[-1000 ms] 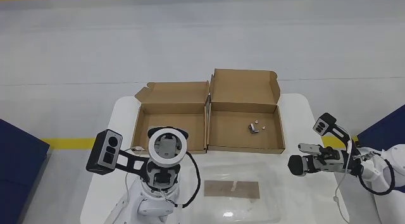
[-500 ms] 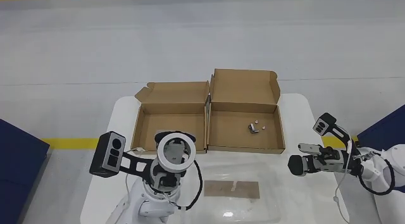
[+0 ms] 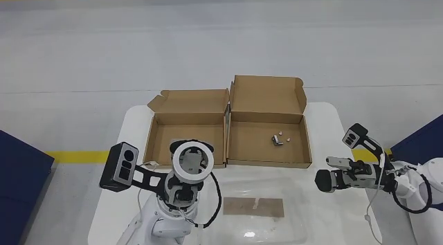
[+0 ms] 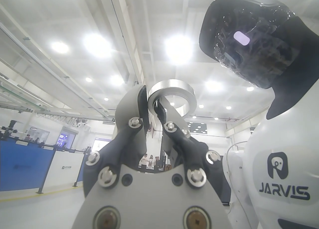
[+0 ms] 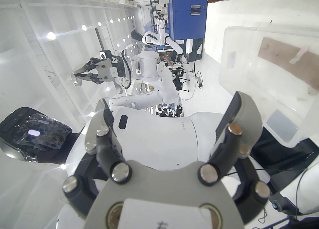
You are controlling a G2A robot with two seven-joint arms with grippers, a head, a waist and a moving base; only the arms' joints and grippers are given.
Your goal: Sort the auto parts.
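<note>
On white table (image 3: 325,129), two open boxes (image 3: 183,131) at far edge, bin (image 3: 292,189) near; left gripper (image 4: 150,105) jaws clamped on ring (image 4: 185,95); right gripper (image 5: 172,101) jaws apart beside bin.

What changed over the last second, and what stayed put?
The left gripper, shut on the metal ring, shifted slightly away from the left cardboard box, toward the robot's right. The right gripper stayed open and still; the small parts stayed in the right cardboard box.

Left box (image 3: 173,134): top open, rear flap upright.
Right box (image 3: 252,146): top open, small parts (image 3: 279,137) inside.
Clear bin (image 3: 296,184): top open.
</note>
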